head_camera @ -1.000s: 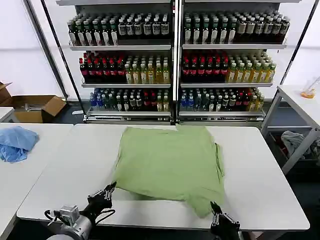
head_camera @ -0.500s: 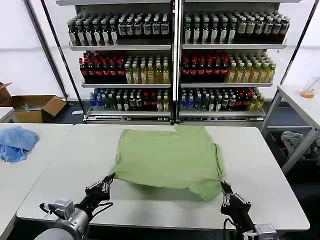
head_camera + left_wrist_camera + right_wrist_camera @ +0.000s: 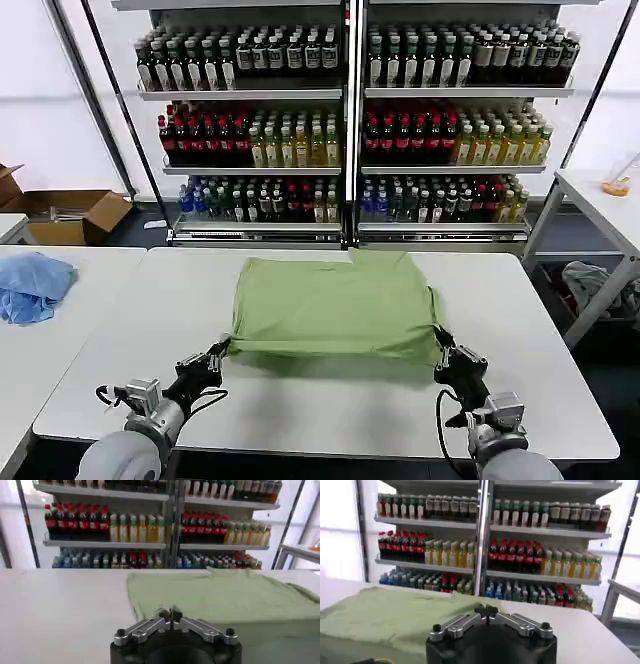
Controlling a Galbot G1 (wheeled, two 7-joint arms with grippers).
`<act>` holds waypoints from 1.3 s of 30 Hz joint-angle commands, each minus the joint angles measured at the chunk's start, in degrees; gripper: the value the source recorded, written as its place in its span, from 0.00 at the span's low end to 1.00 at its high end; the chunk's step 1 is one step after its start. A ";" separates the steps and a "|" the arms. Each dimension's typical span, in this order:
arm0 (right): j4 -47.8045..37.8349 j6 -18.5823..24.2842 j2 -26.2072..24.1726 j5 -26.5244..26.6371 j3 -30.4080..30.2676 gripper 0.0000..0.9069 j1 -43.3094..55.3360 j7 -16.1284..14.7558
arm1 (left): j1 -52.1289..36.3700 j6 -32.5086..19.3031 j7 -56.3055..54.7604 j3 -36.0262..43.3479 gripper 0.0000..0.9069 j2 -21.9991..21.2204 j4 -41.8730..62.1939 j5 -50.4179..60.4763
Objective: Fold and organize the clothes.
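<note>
A tall shelf rack [image 3: 350, 120] packed with rows of bottled drinks [image 3: 300, 140] fills the background beyond a white table [image 3: 300, 400], on which a light green shirt [image 3: 335, 310] lies spread at the centre, doubled over into a broad rectangle with its near edge lifted well above the tabletop and casting a shadow below. The cloth is plain and softly creased on its upper face; collar, buttons and print cannot be made out. A second white table [image 3: 40, 350] stands to the robot's left, carrying a crumpled light blue cloth [image 3: 35, 285], with an open cardboard box [image 3: 70, 215] on the floor behind it. To the right, a further table [image 3: 600, 205] holds a small container of orange liquid [image 3: 617, 185], and pale grey fabric [image 3: 590, 285] sits in a bin beneath. The left gripper [image 3: 215, 355] pinches the shirt's near left corner, its fingers pressed together on the cloth, while the right gripper [image 3: 445, 355] clamps the near right corner in the same way, both held over the table's front half.
</note>
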 commanded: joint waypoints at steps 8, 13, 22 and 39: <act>-12.79 0.85 -0.33 -4.55 -6.35 0.00 11.52 -0.83 | -13.89 -0.35 -0.82 10.17 0.03 1.61 13.12 3.50; -15.36 1.50 0.16 -6.83 -8.16 0.00 14.50 -1.42 | -16.45 -0.45 -0.86 12.18 0.03 0.89 16.15 4.92; -17.83 0.13 1.36 -10.17 -10.56 0.29 17.18 -2.67 | -18.13 -0.56 -0.77 13.58 0.24 -0.62 18.03 7.16; -7.44 0.57 2.58 -5.49 -0.85 1.00 0.31 -2.10 | -6.12 -0.77 -1.68 4.85 1.00 -1.11 10.79 7.48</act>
